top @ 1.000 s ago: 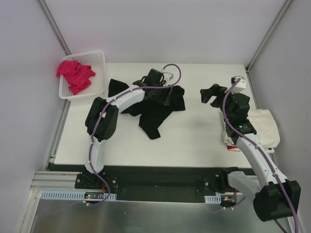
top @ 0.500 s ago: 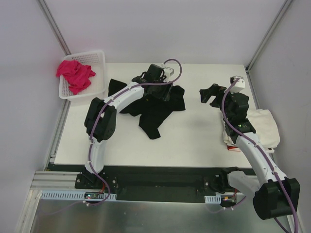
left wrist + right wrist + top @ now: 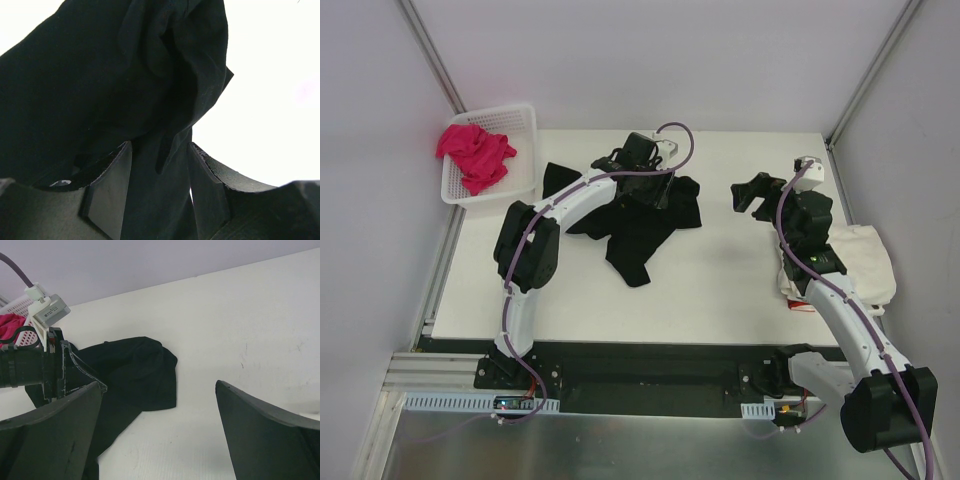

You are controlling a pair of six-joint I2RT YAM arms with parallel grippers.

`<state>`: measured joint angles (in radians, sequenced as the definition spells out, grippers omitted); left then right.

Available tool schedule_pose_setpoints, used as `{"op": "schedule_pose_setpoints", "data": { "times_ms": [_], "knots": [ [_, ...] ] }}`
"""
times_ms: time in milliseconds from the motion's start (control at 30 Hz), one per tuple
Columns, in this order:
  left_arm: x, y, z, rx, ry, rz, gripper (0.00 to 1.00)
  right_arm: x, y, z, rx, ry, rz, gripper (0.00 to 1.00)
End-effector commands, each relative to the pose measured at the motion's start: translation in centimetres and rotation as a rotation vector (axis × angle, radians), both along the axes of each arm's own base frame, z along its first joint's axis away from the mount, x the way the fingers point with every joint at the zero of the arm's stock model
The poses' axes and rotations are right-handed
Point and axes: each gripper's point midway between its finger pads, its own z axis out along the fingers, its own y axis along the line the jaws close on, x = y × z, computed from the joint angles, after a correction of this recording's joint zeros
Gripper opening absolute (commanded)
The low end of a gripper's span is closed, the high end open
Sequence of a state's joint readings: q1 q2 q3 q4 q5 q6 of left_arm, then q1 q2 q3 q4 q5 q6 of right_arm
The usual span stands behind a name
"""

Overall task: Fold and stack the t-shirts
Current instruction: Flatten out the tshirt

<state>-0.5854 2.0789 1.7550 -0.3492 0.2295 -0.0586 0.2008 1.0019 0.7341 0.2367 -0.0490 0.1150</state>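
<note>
We see the crumpled black cloth t-shirt [image 3: 640,235] lying on the white flat desk [image 3: 720,280]. Our left hand [image 3: 159,147] hovers above a fold of it, fingers partly apart. Our right hand [image 3: 159,385] hovers nearby, spread wide and empty.

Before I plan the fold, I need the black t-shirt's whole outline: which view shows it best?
Top external: the black t-shirt lies crumpled, partly under the left gripper. Left wrist shows only a close fold below its fingers; right wrist shows one side.
</note>
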Motion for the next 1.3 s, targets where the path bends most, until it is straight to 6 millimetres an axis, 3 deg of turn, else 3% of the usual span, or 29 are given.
{"op": "schedule_pose_setpoints", "data": {
  "times_ms": [0, 233, 933, 1167, 1233, 1267],
  "knots": [
    [0.2, -0.3, 3.2, -0.046, -0.046, -0.003, 0.46, 0.3, 0.0, 1.9, 0.016, -0.068, 0.0, 0.99],
    [0.1, -0.5, 2.3, -0.048, -0.02, -0.004, 0.42, 0.4, -0.1, 1.9, 0.016, -0.066, -0.002, 0.99],
    [-1.1, 0.1, 0.3, -0.022, 0.029, -0.001, 0.42, 0.3, -0.2, 1.8, 0.015, -0.063, -0.005, 0.99],
    [-0.6, -0.1, 0.7, -0.026, 0.016, 0.001, 0.31, 0.3, -0.3, 1.7, 0.016, -0.063, -0.005, 0.99],
    [-0.6, -0.2, 0.6, -0.027, 0.017, -0.001, 0.23, 0.2, -0.3, 1.8, 0.016, -0.066, -0.005, 0.99],
    [-0.5, -0.2, 0.8, -0.03, 0.013, -0.001, 0.11, 0.2, -0.3, 1.7, 0.015, -0.065, -0.005, 0.99]
  ]
}}
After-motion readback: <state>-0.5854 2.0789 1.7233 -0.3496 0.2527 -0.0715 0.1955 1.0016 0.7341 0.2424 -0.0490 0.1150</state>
